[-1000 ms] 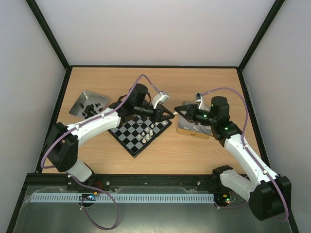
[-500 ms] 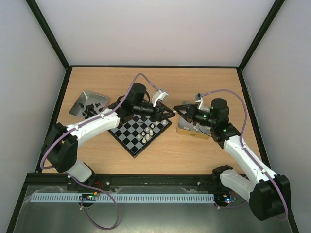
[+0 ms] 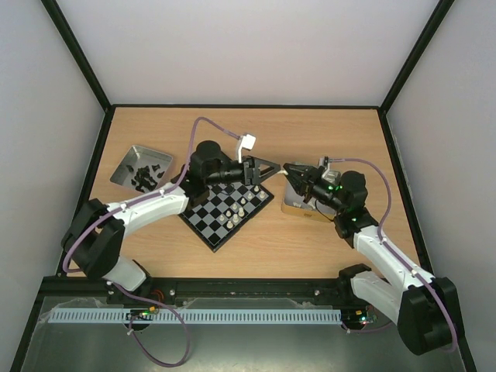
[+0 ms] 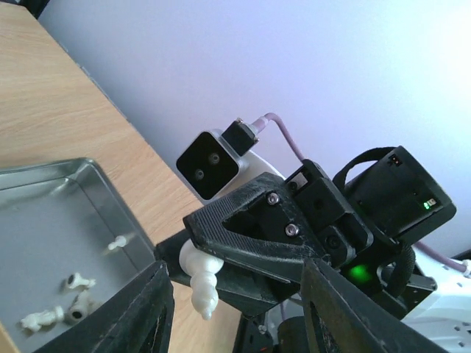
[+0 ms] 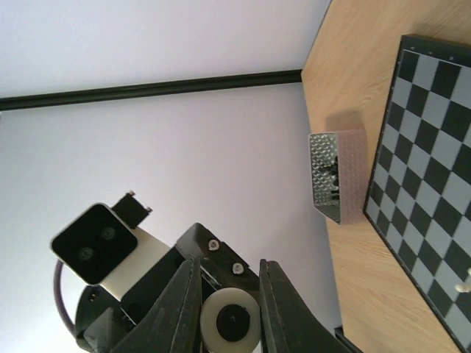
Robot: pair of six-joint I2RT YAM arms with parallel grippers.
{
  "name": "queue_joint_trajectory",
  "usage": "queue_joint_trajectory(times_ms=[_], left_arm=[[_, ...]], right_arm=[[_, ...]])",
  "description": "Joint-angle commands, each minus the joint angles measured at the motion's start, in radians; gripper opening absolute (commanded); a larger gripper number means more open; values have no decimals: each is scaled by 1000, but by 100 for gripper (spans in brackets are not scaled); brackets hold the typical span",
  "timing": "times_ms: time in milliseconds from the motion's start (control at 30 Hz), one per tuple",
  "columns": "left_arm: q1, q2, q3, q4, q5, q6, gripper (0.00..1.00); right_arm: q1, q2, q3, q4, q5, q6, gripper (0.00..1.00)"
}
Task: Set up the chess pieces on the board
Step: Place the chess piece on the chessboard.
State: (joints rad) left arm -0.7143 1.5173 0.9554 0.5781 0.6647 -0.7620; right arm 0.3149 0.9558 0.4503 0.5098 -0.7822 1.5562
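The board (image 3: 203, 219) lies at an angle on the table with several white chess pieces (image 3: 241, 204) standing near its right corner. Just right of it, above the table, my two grippers meet tip to tip. My right gripper (image 3: 291, 172) is shut on one white chess piece (image 4: 197, 278); the piece's round base (image 5: 232, 323) shows between its fingers (image 5: 180, 309). My left gripper (image 3: 274, 168) is open, its jaws standing either side of the right gripper's tips without touching the piece. More white chess pieces (image 4: 59, 315) lie in the metal tray (image 4: 51, 220) below.
A metal tray (image 3: 126, 172) with black pieces sits at the far left of the table; it also appears as a tray (image 5: 346, 173) beside the board (image 5: 434, 184). The tray of white pieces (image 3: 298, 208) lies under the right arm. Black frame rails edge the table.
My left gripper has opened, let go of the white piece and drawn back a little to the left. The right gripper stayed shut on the piece and shifted slightly to the right.
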Motion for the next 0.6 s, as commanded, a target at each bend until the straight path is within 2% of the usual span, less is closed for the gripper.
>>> queue_joint_trajectory(times_ms=[0, 167, 367, 567], left_arm=[[-18, 18, -8, 93, -13, -59, 49], [-26, 31, -2, 64, -19, -48, 46], [-30, 42, 12, 61, -14, -41, 27], [-30, 56, 44, 26, -42, -17, 22]], right_arm=[[6, -19, -10, 110, 33, 91, 7], [6, -15, -15, 145, 31, 111, 8], [6, -6, -20, 144, 23, 108, 8], [6, 6, -16, 122, -3, 88, 8]])
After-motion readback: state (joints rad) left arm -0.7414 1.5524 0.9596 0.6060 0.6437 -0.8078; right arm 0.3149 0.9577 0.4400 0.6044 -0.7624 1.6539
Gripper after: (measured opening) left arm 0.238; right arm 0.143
